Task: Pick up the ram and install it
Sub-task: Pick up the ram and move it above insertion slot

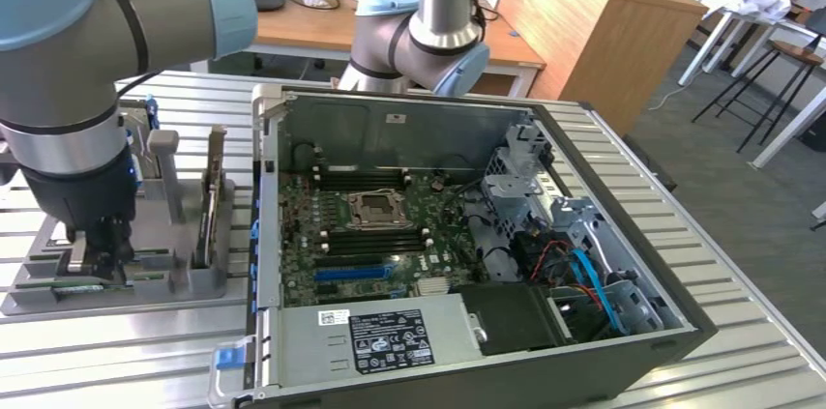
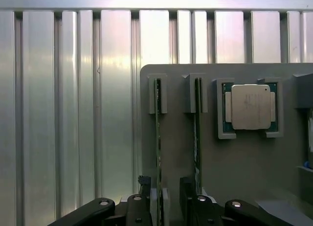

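Your gripper (image 2: 165,196) sits low over the grey tray (image 2: 234,157), jaws half open and gripping nothing. The ram (image 2: 158,133) stands on edge in its holder, running between the fingers, not yet clamped. A second stick (image 2: 197,133) stands just outside one finger. Well away from the tool lies the open computer case (image 1: 490,235). By my reading, pickup and installation are both still to do.

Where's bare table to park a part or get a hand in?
Free: slats between the grey tray and the table edge nearest the exterior view; the strip past the case on the exterior view's right. Crowded: the tray itself, gripper over the ram, CPU beside it; case interior is packed.
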